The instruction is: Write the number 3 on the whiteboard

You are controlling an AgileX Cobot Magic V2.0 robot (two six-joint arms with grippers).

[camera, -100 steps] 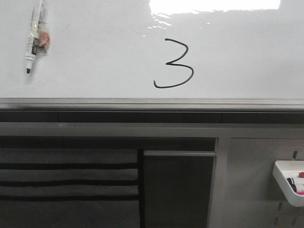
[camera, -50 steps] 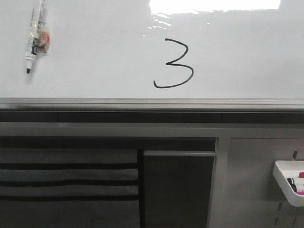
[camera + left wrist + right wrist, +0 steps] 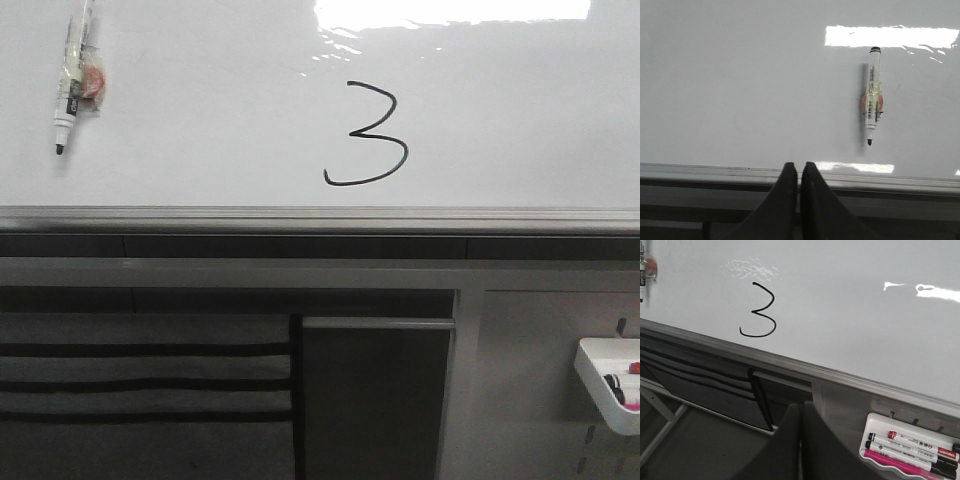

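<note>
A black hand-drawn number 3 [image 3: 366, 135] stands on the glossy whiteboard [image 3: 220, 110], just above its silver frame edge; it also shows in the right wrist view [image 3: 759, 310]. A white marker [image 3: 72, 80] with its black tip down hangs on the board at the upper left, also seen in the left wrist view [image 3: 872, 95]. My left gripper [image 3: 799, 166] is shut and empty below the frame edge, left of the marker. My right gripper [image 3: 800, 406] is shut and empty, low, away from the board [image 3: 850, 305]. Neither gripper shows in the front view.
A white tray [image 3: 600, 385] on the grey pegboard at the lower right holds several markers [image 3: 912, 447]. Below the board's frame [image 3: 320, 218] are dark slotted panels [image 3: 140, 380] and a grey panel [image 3: 375, 400].
</note>
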